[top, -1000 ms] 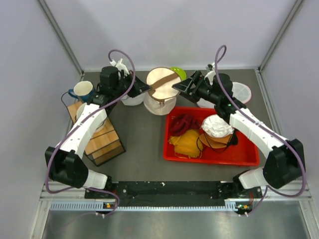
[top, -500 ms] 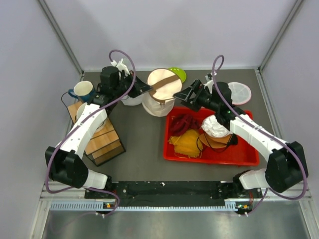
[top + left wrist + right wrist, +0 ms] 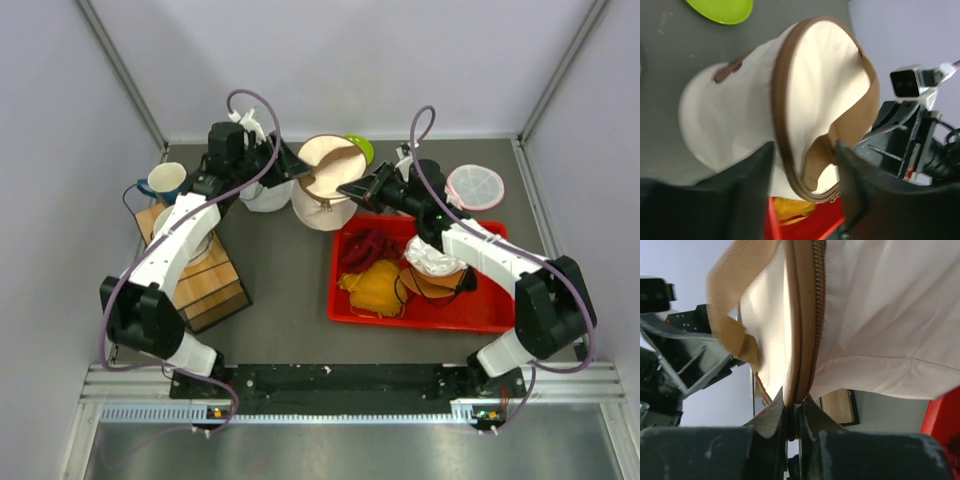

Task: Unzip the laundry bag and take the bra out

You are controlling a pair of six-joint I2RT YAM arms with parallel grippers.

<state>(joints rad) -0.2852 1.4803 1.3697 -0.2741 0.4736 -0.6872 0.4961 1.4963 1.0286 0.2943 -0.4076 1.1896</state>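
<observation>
Unzipping stage, judged barely begun; bag (image 3: 322,200) stands at the far middle of the desk (image 3: 280,260), just behind the far left corner of the red tray (image 3: 420,323), with its round end uppermost and somewhat tipped; zip (image 3: 816,315) round that end looks closed along every stretch in view.

Right tool (image 3: 791,410) is pinched tight on the brown zip edge at the rim nearest it; whether the slider itself lies between the jaws cannot be told.

Left tool (image 3: 804,150) stands partly open, its jaws astride the opposite rim and the brown strap (image 3: 855,115), with no visible clamp on either.

Bra shows in no view; presumably it lies inside the bag, though that is a judgement only.

Next move, as judged: the left tool needs a firm hold on the strap or the bag's body to brace it; the right tool then has to travel along the curve of the rim, following the circle rather than pulling straight, since so soft a bag would otherwise simply be dragged toward the tray; only once the end flap hangs free can the bra be reached.
</observation>
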